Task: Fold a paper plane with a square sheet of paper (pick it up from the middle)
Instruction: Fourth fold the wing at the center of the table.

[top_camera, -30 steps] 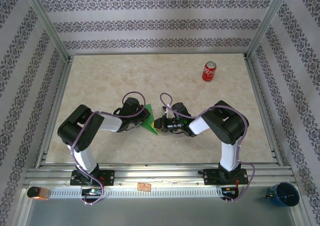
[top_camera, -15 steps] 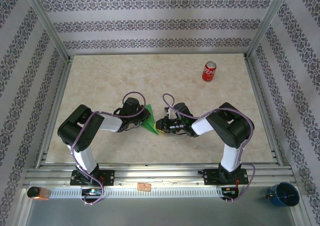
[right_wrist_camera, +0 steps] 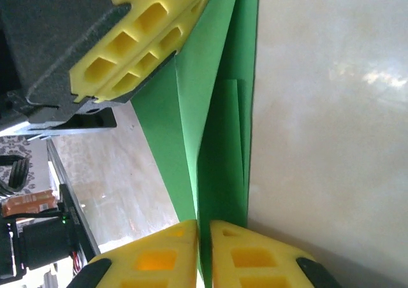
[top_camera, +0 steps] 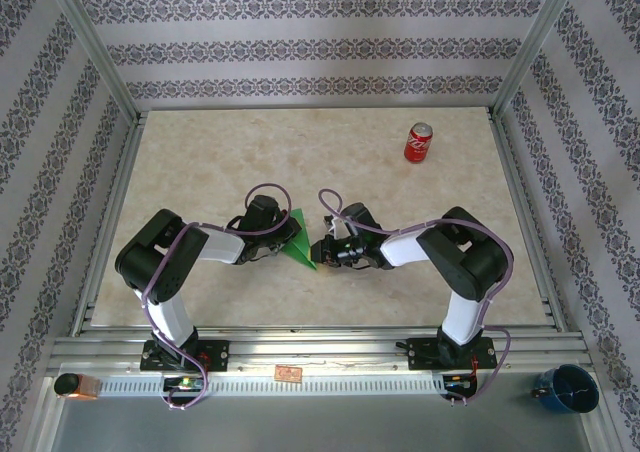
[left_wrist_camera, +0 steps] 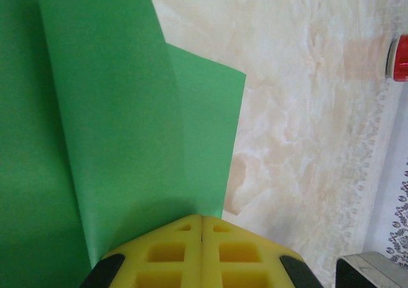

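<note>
Two hands have barely shifted in the last second; only the right arm's elbow has swung out toward 4 o'clock, and the green paper lies unmoved near the desk centre. Left hand has its pads pressed together, pinching the paper from 9 o'clock; right hand has its pads slightly open at the paper's edge, from 3 o'clock. Its long axis runs 11 to 5 o'clock, tip at 5.
</note>
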Motion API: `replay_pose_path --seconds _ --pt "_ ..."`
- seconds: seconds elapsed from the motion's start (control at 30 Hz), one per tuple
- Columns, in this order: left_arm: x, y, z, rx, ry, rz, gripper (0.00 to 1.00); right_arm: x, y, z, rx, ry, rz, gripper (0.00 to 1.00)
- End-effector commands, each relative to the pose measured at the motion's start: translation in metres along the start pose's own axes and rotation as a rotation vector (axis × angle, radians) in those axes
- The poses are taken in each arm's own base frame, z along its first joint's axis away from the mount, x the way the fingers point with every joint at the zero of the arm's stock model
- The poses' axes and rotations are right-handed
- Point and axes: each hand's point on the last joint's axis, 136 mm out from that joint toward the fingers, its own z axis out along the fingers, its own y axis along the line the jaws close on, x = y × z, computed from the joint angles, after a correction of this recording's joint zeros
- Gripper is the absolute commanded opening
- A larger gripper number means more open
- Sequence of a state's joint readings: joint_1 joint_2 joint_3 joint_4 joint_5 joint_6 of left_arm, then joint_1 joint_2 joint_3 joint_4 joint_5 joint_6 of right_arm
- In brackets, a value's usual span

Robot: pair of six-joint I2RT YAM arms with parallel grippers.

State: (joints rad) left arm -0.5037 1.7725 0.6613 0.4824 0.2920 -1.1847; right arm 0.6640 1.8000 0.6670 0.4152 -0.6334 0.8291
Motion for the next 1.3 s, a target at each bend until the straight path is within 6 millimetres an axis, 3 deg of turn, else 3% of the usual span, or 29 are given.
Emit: replay_pose_path --seconds 0.0,0.33,0.53,0.73,1.27 --pt "0.007 0.025 0.001 -0.077 0.028 -0.011 0.05 0.031 -0.029 -0.001 0.113 0.092 0.047 0.13" --pt "0.009 0.027 0.0 -0.071 0.026 -0.019 0.05 0.035 -0.02 -0.007 0.077 0.098 0.053 0.13" --pt "0.008 0.027 0.0 -0.069 0.024 -0.019 0.05 0.042 -0.025 -0.007 0.086 0.121 0.065 0.08" --pt "0.009 0.028 0.0 -0.068 0.023 -0.024 0.04 0.047 -0.024 -0.009 0.08 0.138 0.065 0.13" --pt "0.008 0.027 -0.001 -0.063 0.017 -0.029 0.04 0.054 -0.029 -0.018 0.122 0.145 0.046 0.12"
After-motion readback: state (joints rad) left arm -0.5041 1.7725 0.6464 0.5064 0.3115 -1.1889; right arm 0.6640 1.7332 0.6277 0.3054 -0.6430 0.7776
